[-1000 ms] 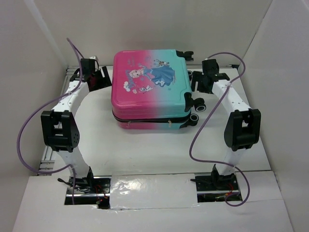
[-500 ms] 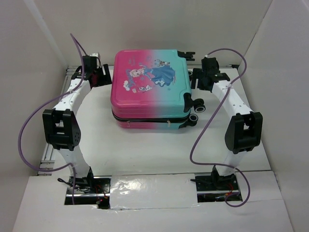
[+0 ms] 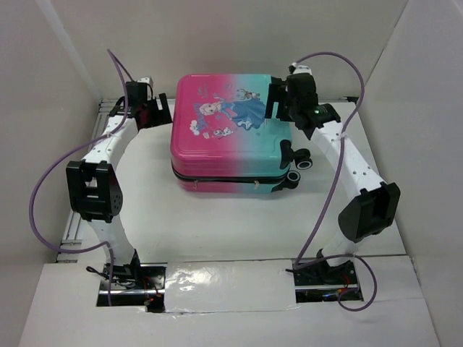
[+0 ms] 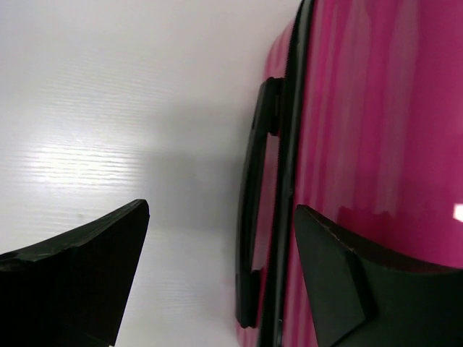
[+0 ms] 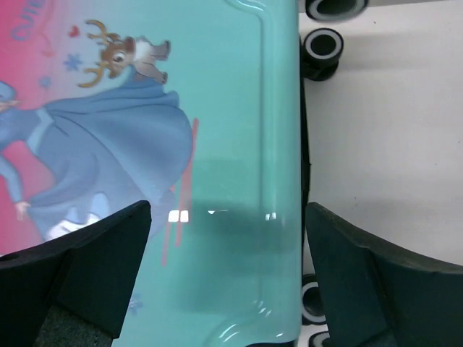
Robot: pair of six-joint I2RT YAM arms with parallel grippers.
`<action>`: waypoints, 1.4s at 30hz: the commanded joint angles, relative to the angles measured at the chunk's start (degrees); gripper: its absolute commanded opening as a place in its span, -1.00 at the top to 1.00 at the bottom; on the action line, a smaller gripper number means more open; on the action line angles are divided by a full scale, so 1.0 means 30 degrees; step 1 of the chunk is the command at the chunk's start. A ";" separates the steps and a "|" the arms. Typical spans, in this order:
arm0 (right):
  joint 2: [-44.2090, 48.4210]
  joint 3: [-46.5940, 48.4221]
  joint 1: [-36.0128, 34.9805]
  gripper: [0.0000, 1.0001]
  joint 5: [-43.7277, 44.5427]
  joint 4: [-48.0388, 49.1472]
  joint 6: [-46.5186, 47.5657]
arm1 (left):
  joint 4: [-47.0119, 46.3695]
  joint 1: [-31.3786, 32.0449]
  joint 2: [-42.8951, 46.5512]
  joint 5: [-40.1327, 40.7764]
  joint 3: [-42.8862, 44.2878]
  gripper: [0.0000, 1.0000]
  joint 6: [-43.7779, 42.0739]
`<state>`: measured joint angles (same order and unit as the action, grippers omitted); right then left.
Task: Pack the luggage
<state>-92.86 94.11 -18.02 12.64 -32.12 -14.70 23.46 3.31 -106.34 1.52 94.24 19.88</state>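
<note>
Currently luggage (image 3: 228, 130) closed, flat on counter (image 3: 217, 224); left claw (image 4: 222, 210) spread beside its pink side; right claw (image 5: 228, 207) spread above teal edge.

- The bench (image 3: 217, 231) is a plain white surface.
- The luggage (image 3: 231, 137) lies flat on its far half, closed, with the printed shell facing up, the pink end to the left and the teal end to the right.
- Its black wheels (image 3: 298, 160) jut out on the right, over bare bench.
- A glossy strip (image 3: 228, 285) lies along the near edge.
</note>
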 commanded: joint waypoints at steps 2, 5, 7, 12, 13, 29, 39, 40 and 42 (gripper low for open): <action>0.0127 0.2616 0.0965 -0.88 0.0152 -0.2477 -0.0169 | 0.0673 -0.0597 0.1841 -0.3290 0.1603 -0.91 0.1694; 0.1680 0.1978 0.1320 -0.88 -0.1777 -0.1660 0.0036 | 0.1114 -0.2238 0.3826 -0.3639 0.1430 -0.91 0.1518; 0.3496 0.0893 0.1320 -0.88 -0.3965 -0.0402 0.0241 | 0.1581 -0.2859 0.5032 -0.4108 0.0324 -0.94 0.1344; 0.7008 -0.4259 -0.0200 -0.85 -0.5504 0.0218 0.0273 | 0.2316 -0.3418 0.9914 -0.4369 -0.3454 -0.94 0.1167; 0.7481 -0.5197 -0.0900 -0.85 -0.5678 0.0653 0.0271 | 0.2316 -0.3418 1.0801 -0.4693 -0.5290 -0.94 0.1167; 1.4431 -1.8797 -0.8254 -0.72 -0.1851 0.5164 -0.4388 | -0.2014 0.1880 2.2587 -1.0028 -1.8549 -0.74 0.3071; 1.2379 -2.0204 -0.9403 -0.50 0.1936 0.8564 -0.3772 | -0.3749 1.0578 1.7639 0.0947 -1.8375 -0.72 0.4038; 1.2379 -2.0206 -0.9403 -0.47 0.2112 0.8916 -0.3569 | -0.3749 1.1427 1.7404 0.2844 -1.8375 -0.72 0.4299; 1.2203 -2.0411 -0.9403 -0.43 0.2928 0.9533 -0.3567 | -0.4331 1.1611 1.7401 0.3796 -1.9075 -0.72 0.4301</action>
<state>-55.88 33.43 -45.89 15.66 -11.66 -26.13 15.42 36.56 -54.41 -0.60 37.85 31.51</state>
